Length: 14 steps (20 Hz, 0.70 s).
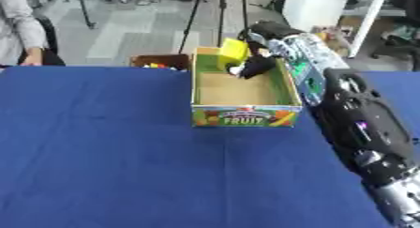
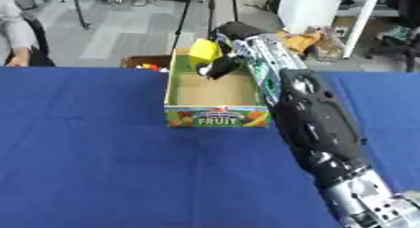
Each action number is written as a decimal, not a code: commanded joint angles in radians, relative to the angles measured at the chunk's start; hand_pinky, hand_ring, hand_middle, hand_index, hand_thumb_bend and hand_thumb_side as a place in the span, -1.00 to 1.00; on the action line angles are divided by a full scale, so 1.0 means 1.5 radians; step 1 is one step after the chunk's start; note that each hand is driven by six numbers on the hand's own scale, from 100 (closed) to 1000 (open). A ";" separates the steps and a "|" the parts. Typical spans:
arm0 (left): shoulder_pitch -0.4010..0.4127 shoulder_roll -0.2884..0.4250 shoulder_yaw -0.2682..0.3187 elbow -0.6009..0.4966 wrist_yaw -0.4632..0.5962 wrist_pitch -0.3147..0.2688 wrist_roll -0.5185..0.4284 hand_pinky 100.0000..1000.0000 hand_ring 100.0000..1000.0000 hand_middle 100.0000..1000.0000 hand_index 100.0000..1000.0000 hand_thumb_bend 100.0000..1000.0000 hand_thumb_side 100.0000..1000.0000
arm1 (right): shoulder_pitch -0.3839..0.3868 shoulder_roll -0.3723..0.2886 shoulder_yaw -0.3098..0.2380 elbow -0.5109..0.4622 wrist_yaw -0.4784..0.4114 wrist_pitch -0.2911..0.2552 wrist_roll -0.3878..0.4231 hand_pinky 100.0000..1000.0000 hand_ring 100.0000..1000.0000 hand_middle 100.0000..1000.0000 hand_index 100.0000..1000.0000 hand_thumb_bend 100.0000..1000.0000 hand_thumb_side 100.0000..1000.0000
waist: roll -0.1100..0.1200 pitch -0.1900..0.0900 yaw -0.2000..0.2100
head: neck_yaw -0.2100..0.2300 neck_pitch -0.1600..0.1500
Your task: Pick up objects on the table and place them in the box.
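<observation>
Left eye view. Box (image 1: 243, 116) of cardboard, open on top, printed FRUIT on its near wall, near the tabletop's far edge, a little right of the middle. Blue cloth (image 1: 107, 147) bare over the whole near half. Right hand (image 1: 256, 65) reaching in from the right, over the box's far end, fingers curled round a yellow block (image 1: 234, 50), held above the box floor, against the far wall or just before it; cannot tell which. Brown bin (image 1: 160, 60) just beyond the box's far left corner, with small coloured bits showing at its rim. Left hand nowhere in sight.

Right eye view. Same arm filling the right side, forearm running from the near right corner up to the box. Block (image 2: 203, 49) again yellow, flat-sided, pinched from its right side by dark fingers (image 2: 220, 67), its top and left face clear. Box floor below it bare brown card.

Judging by look only: block probably light and stiff, plastic or foam, smooth enough to slip if tilted; best held across two opposite flat faces, as now. Little risk of breaking on a short drop. Box itself light card, likely to slide on the cloth if knocked by the wrist, so worth keeping the arm off its right wall.
</observation>
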 commanded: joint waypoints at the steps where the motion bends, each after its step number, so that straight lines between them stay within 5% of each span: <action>1: -0.009 0.004 -0.001 -0.012 0.003 -0.001 -0.004 0.14 0.29 0.66 0.98 -0.73 1.00 | -0.018 0.009 -0.022 0.014 0.020 0.021 -0.018 0.54 0.28 -0.44 -0.16 -1.00 -0.09 | 0.002 -0.010 0.003 | -0.005 -0.013; 14: -0.013 -0.002 -0.003 -0.012 0.003 -0.001 -0.010 0.14 0.29 0.66 0.98 -0.73 1.00 | -0.014 0.041 -0.086 0.053 0.056 0.121 -0.082 0.55 0.26 -0.46 -0.16 -1.00 -0.08 | 0.003 0.002 0.013 | -0.015 -0.022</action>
